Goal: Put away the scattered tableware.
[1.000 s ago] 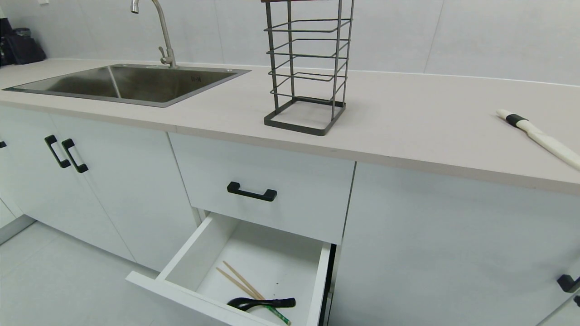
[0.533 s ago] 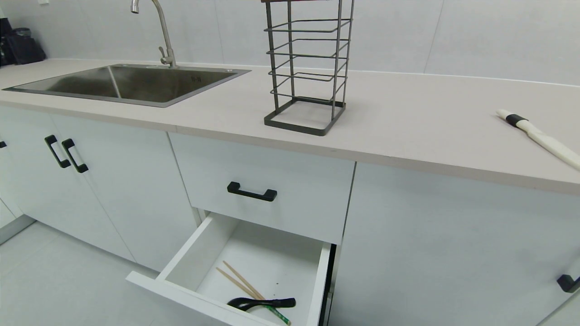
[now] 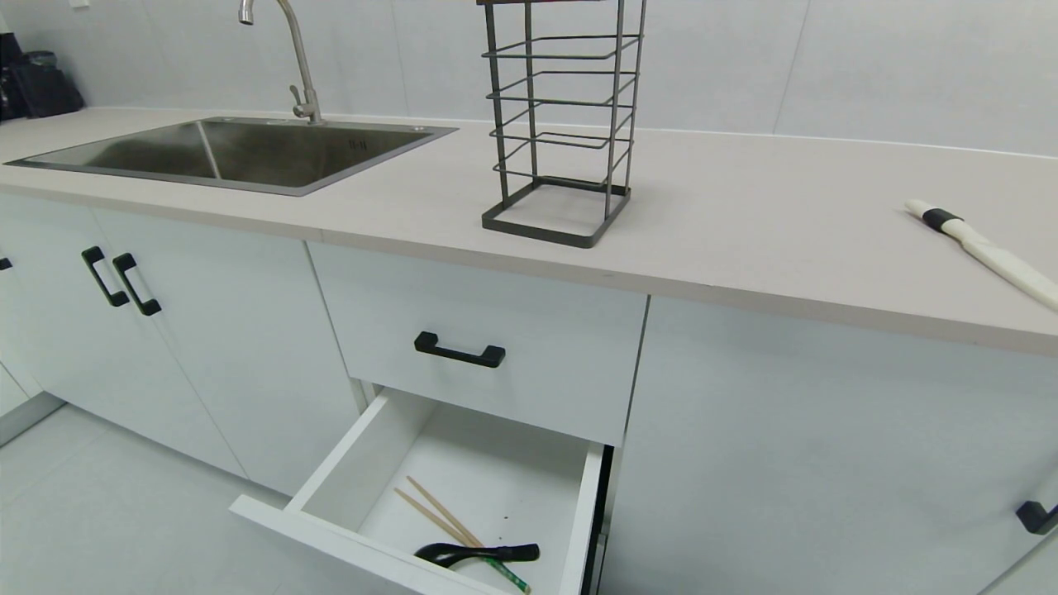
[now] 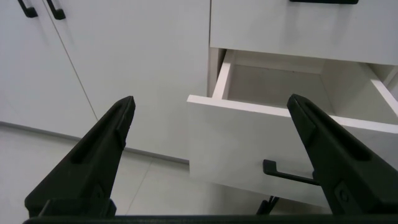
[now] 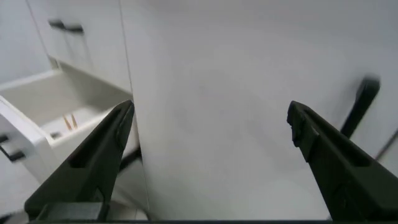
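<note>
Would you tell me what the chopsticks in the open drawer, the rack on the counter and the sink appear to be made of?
Chopsticks: probably wood or bamboo, judging by the matte pale-tan colour.
Rack: likely coated metal wire, given its thin, straight, matte dark-grey rods.
Sink: most likely stainless steel, with a brushed grey sheen and soft reflections.

A small dark shape just below the cabinet handle (image 3: 1037, 516), on my right, has slipped from sight.

Wire rack (image 3: 558, 124) near sink (image 3: 248, 153) on counter (image 3: 744, 215)
</note>
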